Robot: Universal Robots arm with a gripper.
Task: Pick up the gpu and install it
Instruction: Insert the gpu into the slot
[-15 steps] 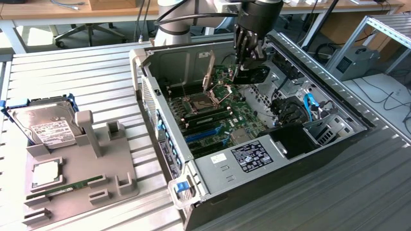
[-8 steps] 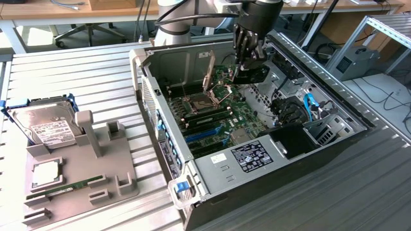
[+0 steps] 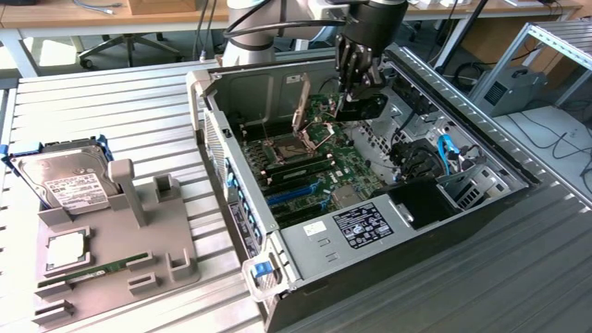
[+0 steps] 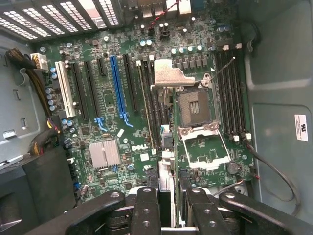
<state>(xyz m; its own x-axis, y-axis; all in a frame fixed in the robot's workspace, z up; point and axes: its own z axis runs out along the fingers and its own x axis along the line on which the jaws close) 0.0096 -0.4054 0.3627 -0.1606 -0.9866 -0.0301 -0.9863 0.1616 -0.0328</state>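
**Card held over the open case, above the motherboard**

The gripper [image 3: 359, 87] hangs inside the top of the computer case [image 3: 215, 132], its jaws pinched on the gpu [image 3: 367, 107], which dangles below the fingers, clear of the board and not yet in any slot. I'd judge the card light and stiff but delicate (bare circuitry, and a contact edge best left untouched), so a grip across its flat faces near the upper edge looks sensible. It would probably tolerate little sideways force. From the exterior view you see the card's dark cooler face and how high it hangs, plus the hard drive [image 3: 65, 177] off on the grey tray [image 3: 166, 236]. The wrist view instead shows the card edge-on between the fingers [image 4: 145, 205], with the motherboard [image 4: 112, 161] and its blue slot [image 4: 116, 83] laid out beneath.
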